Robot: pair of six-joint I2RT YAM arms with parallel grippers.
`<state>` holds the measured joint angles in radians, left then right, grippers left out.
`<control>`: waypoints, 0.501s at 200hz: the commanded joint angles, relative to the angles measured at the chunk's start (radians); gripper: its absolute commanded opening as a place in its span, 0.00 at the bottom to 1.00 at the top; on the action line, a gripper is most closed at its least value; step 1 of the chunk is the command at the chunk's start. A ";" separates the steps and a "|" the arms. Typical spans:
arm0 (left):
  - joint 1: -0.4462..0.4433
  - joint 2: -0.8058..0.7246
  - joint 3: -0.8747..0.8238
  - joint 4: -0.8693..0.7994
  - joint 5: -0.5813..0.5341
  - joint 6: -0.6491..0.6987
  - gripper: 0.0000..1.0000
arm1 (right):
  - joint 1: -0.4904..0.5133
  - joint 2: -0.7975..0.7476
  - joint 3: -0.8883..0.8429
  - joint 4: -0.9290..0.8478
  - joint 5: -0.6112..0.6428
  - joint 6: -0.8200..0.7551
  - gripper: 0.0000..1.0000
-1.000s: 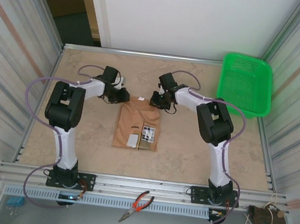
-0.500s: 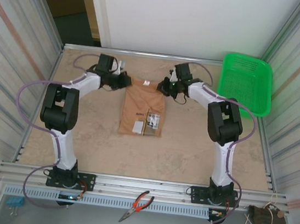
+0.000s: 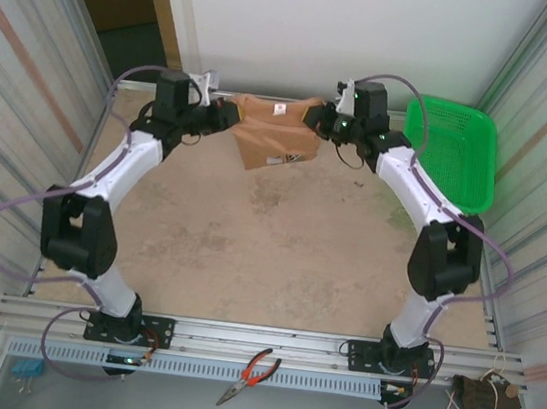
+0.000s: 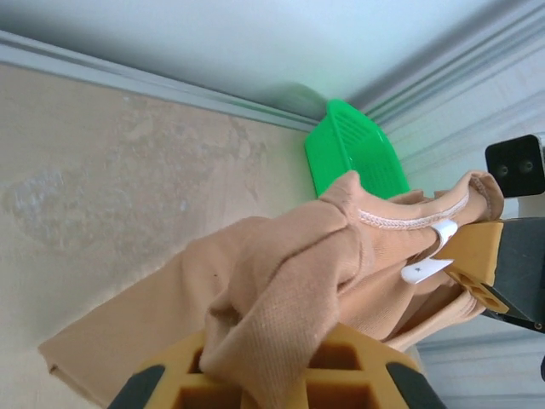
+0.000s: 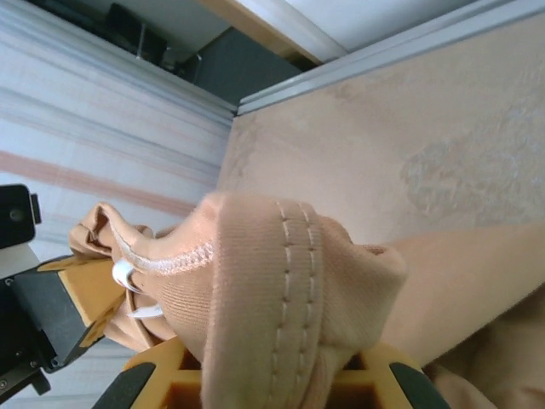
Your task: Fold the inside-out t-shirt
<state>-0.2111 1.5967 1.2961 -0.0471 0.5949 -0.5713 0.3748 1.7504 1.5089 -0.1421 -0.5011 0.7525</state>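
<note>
left gripper (image 3: 216, 116) and right gripper (image 3: 315, 119) each clenched on a top corner of the inside-out t-shirt (image 3: 274, 139), lifted at the far edge of the table (image 3: 247, 252). looks partly folded; laying down and final fold probably remain.

One t-shirt (image 3: 273, 132), one green basket (image 3: 449, 152), one counter (image 3: 267, 254). Two end effectors: the left end effector (image 3: 216, 116) and the right end effector (image 3: 315, 117). One pair of pliers (image 3: 251, 375), red-handled.
</note>
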 commanded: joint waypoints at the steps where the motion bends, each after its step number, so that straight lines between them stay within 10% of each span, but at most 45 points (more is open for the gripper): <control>1: -0.016 -0.088 -0.188 0.072 -0.016 0.005 0.00 | 0.033 -0.090 -0.230 0.066 0.039 0.013 0.00; 44: -0.083 -0.212 -0.516 0.171 -0.104 0.020 0.00 | 0.139 -0.200 -0.621 0.242 0.130 0.036 0.00; 100: -0.093 -0.133 -0.499 0.174 -0.185 0.048 0.00 | 0.143 -0.109 -0.500 0.142 0.208 -0.077 0.00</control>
<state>-0.3134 1.4326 0.7380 0.0837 0.4786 -0.5621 0.5343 1.6039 0.9257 0.0002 -0.3645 0.7464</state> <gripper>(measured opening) 0.070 0.083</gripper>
